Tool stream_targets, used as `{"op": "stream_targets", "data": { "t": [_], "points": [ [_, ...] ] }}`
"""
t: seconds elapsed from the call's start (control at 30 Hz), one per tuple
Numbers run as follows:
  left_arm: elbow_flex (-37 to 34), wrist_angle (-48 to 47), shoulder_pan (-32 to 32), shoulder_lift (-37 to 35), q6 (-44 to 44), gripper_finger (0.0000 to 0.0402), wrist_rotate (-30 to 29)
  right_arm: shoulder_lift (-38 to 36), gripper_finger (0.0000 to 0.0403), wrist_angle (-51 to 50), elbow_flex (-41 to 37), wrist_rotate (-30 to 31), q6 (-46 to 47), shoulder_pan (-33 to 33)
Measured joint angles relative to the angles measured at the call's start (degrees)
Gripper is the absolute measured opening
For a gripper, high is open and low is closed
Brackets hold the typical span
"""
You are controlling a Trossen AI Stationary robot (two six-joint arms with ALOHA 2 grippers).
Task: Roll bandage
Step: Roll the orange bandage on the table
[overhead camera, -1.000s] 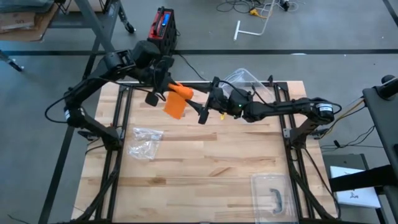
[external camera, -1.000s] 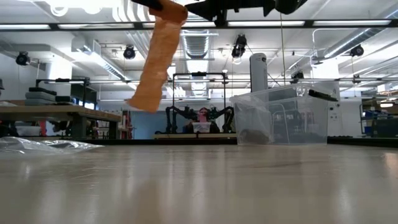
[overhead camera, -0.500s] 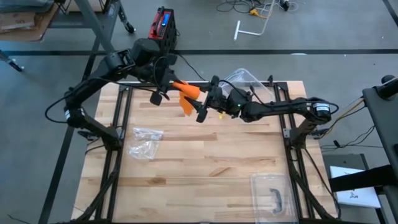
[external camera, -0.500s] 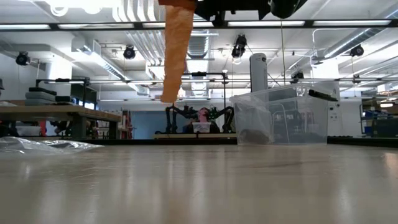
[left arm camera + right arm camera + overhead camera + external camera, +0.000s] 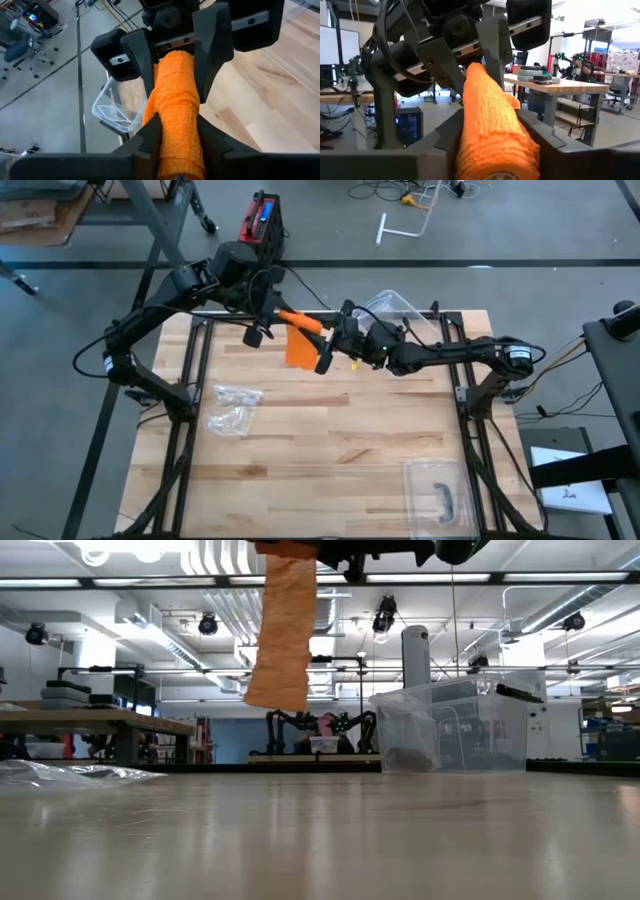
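My left gripper (image 5: 177, 137) and right gripper (image 5: 495, 135) each clamp an end of the orange bandage roll (image 5: 300, 322) between them. The loose tail (image 5: 283, 635) hangs below; I'd keep both grips coaxial while turning so it winds evenly.

Grey floor (image 5: 520, 220), lab workbenches (image 5: 90, 725)

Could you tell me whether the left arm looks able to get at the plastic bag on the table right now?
Probably not yet: the left gripper and right gripper both clamp the bandage in mid-air. The bag lies uncovered below on the table, but the left jaws are occupied.
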Motion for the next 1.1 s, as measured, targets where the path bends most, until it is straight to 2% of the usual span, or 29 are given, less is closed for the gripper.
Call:
{"op": "stream_targets", "data": {
  "t": [0.13,0.27,0.37,0.57,0.67,0.77,0.93,1.1],
  "points": [
    [0.0,0.42,0.02,-0.18,-1.53,0.0077,-0.04,-0.11,0.012,-3.28,1.48,-0.06,-0.18,0.0],
    [0.0,0.24,0.02,-0.2,-2.1,0.0071,-0.31,-0.5,0.0115,-10.61,4.26,0.23,-0.86,-0.02],
    [-0.03,0.39,0.02,-0.28,-2.65,0.0065,-0.27,-1.22,0.0143,-17.21,6.43,0.22,-2.69,-0.02],
    [-0.04,3.22,0.04,-1.02,-6.9,0.0068,0.81,-3.59,0.0231,-29.5,9.35,-0.1,-5.91,0.13],
    [-0.4,3.68,0.17,-1.09,-8.09,0.0068,0.69,-5.59,0.0267,-30.49,9.94,-0.03,-7.21,0.13],
    [-0.44,4.44,0.28,-1.11,-9.92,0.0063,1.03,-7.25,0.0285,-30.16,9.85,-0.01,-7.59,0.13],
    [-0.49,6.99,0.68,-1.18,-14.59,0.0066,6.92,-8.37,0.0275,-33.09,9.83,0.0,-7.05,0.11],
    [-0.52,8.81,0.71,-1.34,-17.38,0.0065,8.37,-8.17,0.0225,-34.73,9.7,0.03,-7.02,0.11]
  ]
}}
